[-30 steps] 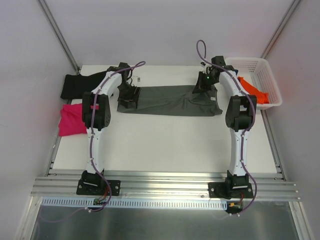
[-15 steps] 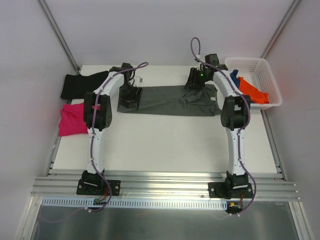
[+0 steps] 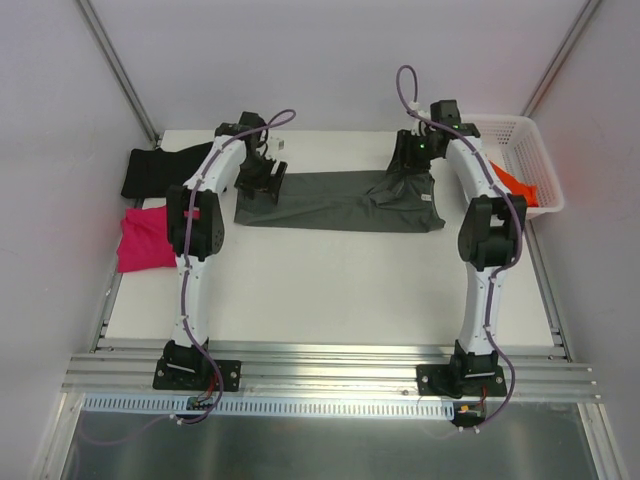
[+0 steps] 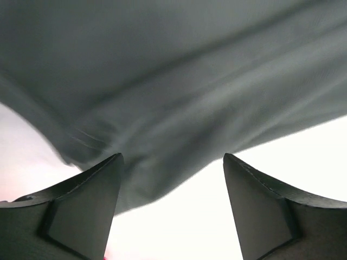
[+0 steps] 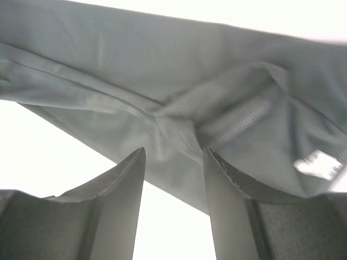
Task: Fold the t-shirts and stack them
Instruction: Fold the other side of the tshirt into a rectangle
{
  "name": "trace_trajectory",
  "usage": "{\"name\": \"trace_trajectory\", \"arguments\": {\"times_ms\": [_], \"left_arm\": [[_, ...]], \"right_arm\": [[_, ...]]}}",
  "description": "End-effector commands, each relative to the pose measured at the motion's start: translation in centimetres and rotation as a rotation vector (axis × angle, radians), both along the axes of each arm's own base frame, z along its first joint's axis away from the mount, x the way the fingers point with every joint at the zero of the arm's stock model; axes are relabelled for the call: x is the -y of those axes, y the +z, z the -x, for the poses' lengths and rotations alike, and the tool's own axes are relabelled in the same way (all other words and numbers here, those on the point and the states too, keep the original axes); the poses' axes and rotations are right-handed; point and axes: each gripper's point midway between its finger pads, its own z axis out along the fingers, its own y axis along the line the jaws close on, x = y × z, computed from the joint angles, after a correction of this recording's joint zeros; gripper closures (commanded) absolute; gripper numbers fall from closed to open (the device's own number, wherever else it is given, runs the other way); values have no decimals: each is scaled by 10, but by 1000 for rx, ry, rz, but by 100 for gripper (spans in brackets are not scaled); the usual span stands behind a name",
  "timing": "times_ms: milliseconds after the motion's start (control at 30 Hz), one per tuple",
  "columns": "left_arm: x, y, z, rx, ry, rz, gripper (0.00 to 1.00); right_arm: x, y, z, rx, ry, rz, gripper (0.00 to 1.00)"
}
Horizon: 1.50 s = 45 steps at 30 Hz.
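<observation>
Your left end effector (image 4: 171, 157) gapes wide, right end effector (image 5: 174, 150) half, neither gripping; pinch the shirt (image 3: 330, 200) just ahead evenly.

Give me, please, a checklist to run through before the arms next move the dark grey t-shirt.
1. Left gripper holding cloth: not ok; it is open, not closed on the dark grey t-shirt.
2. Right gripper hold: not ok; bunched cloth sits below its parted fingers.
3. Shirt lying flat: not ok; it is puckered by the right gripper.
4. Room on the table in front of the shirt: ok.
5. Magenta t-shirt apart from the grey one: ok.
</observation>
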Motion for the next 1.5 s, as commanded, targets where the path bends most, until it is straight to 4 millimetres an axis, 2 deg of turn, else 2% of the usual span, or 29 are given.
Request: {"name": "trace_trajectory", "arguments": {"times_ms": [0, 33, 67, 133, 233, 433, 767, 867, 1133, 1200, 1367, 1467], "left_arm": [[-15, 11, -35, 101, 11, -36, 24], [-16, 15, -44, 131, 12, -37, 23], [-18, 6, -48, 125, 16, -46, 23], [-19, 4, -58, 147, 25, -51, 23], [-19, -12, -62, 132, 33, -50, 21], [-21, -28, -63, 111, 46, -65, 22], [-25, -27, -65, 115, 71, -56, 22], [-26, -25, -65, 116, 73, -52, 22], [-26, -22, -59, 102, 78, -46, 23], [-27, -23, -56, 96, 78, -50, 23], [-27, -19, -53, 97, 80, -49, 23], [-28, -19, -52, 94, 81, -53, 23]], "right_arm": [[19, 28, 16, 52, 14, 48, 50], [22, 25, 19, 40, 12, 59, 50], [23, 23, 20, 35, 15, 63, 50], [25, 19, 23, 21, 12, 68, 50], [27, 10, 26, -3, 12, 79, 50], [33, -10, 33, -50, 25, 108, 52], [39, -25, 52, -103, 41, 141, 57], [39, -35, 58, -128, 44, 145, 57], [39, -60, 31, -139, 24, 166, 57], [38, -57, 21, -114, 15, 164, 57], [25, -66, 9, -107, 17, 162, 57], [14, -59, 0, -77, 18, 141, 57]]}}
